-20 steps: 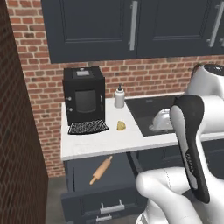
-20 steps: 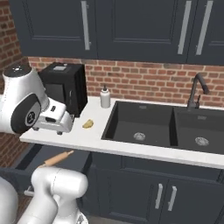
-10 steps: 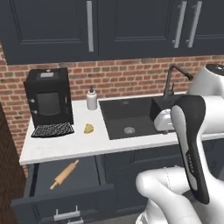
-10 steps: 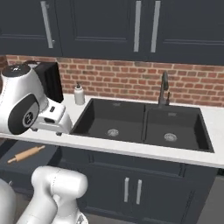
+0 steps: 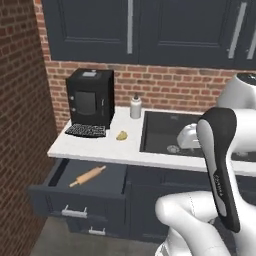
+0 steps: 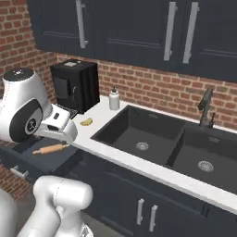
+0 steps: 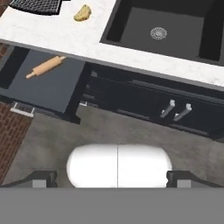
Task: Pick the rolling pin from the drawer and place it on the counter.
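Trouble ahead at the drawer lip

Rolling pin (image 5: 88, 176) lies slantwise in the open drawer (image 5: 55, 191), under the worktop (image 5: 95, 147) edge by the coffee machine (image 5: 90, 97). The hand (image 7: 117, 177) is spread wide and empty, well away. Reaching in, it could knock that overhang, or nudge the round pin rolling.

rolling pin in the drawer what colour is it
Light tan wood; the rolling pin shows best in the hand view.

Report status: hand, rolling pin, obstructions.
Hand open, empty, above floor. Rolling pin lying in open drawer, untouched. Nothing on top of it.
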